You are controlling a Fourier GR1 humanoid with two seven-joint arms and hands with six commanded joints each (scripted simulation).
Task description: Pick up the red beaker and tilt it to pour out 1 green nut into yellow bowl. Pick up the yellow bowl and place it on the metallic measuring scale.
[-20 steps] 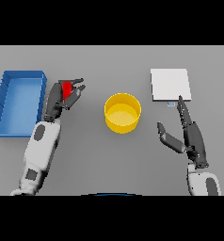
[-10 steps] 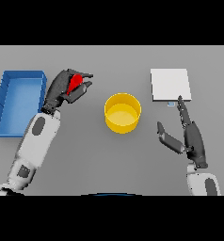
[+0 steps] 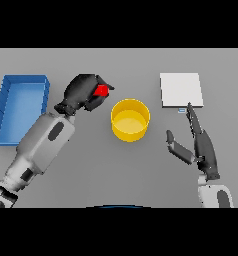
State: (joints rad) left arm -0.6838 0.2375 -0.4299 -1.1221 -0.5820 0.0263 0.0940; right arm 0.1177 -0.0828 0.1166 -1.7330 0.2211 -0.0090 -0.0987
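The red beaker (image 3: 102, 91) is sitting lifted in the left hand (image 3: 83, 93), whose fingers are curling round it, just left of the yellow bowl (image 3: 130, 119). No green nut is showing in the bowl, so pouring seems undone. The bowl is resting on the worktop (image 3: 141, 170), not on the metallic scale (image 3: 180, 90) to its right. Right of the bowl, the right hand (image 3: 201, 145) is hanging with straight fingers.

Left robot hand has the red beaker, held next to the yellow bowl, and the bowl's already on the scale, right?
Not quite. The head view shows the yellow bowl on the table, left of the scale, not on it. The left robot hand does hold the red beaker beside the bowl.
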